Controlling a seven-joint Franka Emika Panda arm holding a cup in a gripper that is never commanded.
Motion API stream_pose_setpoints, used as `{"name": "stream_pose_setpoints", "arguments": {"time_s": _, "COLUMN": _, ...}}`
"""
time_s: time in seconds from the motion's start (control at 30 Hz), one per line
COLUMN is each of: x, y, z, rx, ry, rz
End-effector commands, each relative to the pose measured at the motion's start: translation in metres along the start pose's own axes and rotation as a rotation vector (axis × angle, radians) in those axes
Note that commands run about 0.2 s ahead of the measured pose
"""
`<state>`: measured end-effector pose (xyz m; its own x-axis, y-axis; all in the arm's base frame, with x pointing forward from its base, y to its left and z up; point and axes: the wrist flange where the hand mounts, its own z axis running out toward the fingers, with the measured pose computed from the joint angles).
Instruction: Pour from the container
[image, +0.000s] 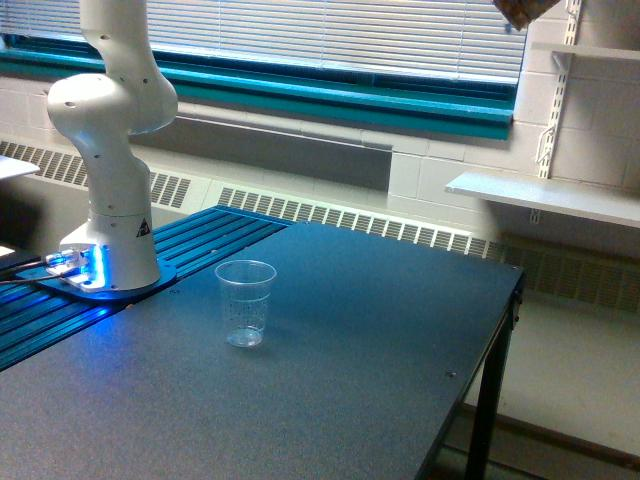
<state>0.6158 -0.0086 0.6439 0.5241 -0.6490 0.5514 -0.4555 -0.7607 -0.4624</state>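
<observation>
The container is at most partly in view. A clear tapered plastic cup (245, 302) with ridged sides stands upright on the dark table (380, 330), left of the table's middle. It looks empty. Only the white base and lower links of the arm (108, 150) show, at the exterior view's left; the arm rises out of the top of the picture. My gripper does not show. A small brownish dark shape (522, 10) pokes in at the top edge, far right, high above the table; what it is cannot be told.
The arm's base plate (100, 285) glows blue, with cables at its left. The table's right edge (505, 330) drops to the floor. Behind are a radiator grille, a window with blinds and white wall shelves (560, 195).
</observation>
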Motion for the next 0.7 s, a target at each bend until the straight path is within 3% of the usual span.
{"name": "stream_pose_setpoints", "arguments": {"time_s": 0.03, "x": 0.016, "y": 0.003, "z": -0.018, "rx": 0.005, "ry": 0.041, "rz": 0.010}}
{"name": "stream_pose_setpoints", "arguments": {"time_s": 0.3, "x": 0.010, "y": 0.004, "z": -0.022, "rx": 0.003, "ry": 0.031, "rz": 0.001}}
{"name": "stream_pose_setpoints", "arguments": {"time_s": 0.7, "x": -0.006, "y": 0.024, "z": -0.023, "rx": -0.044, "ry": 0.002, "rz": -0.009}}
